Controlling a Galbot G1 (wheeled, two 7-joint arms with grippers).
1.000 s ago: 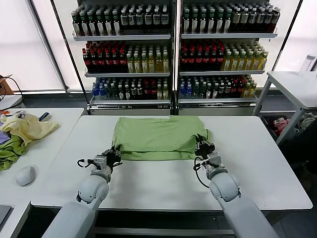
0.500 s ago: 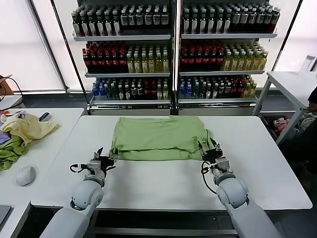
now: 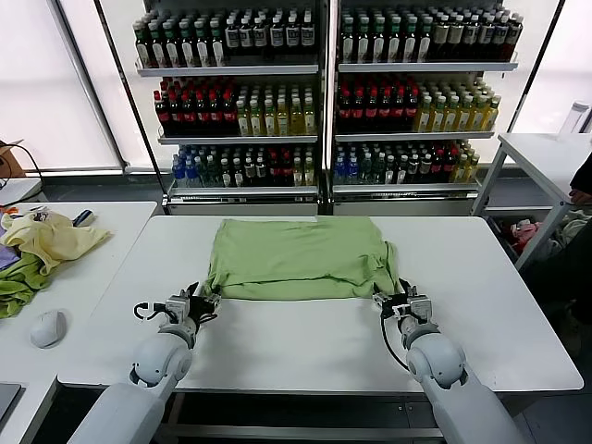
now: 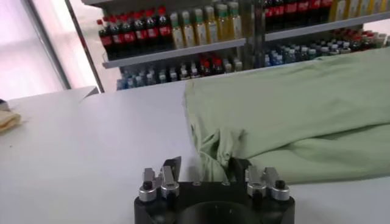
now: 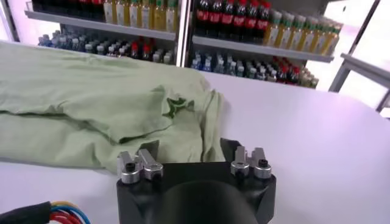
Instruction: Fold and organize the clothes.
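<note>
Pincers (image 3: 205, 302) (image 3: 400, 299) parted, shirt (image 3: 296, 257) folded crosswise

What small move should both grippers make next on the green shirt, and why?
Probably bring both grippers forward and close them on the near corners. The shirt lies folded on the white table. The left gripper and right gripper sit open at its two near corners, holding nothing, with fabric bunched right in front of each. Gripping those corners would likely allow the next fold away from the robot.

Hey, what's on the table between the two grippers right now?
The near edge of the folded shirt, seen in the head view; left gripper and right gripper sit at the green shirt's near corners.
</note>
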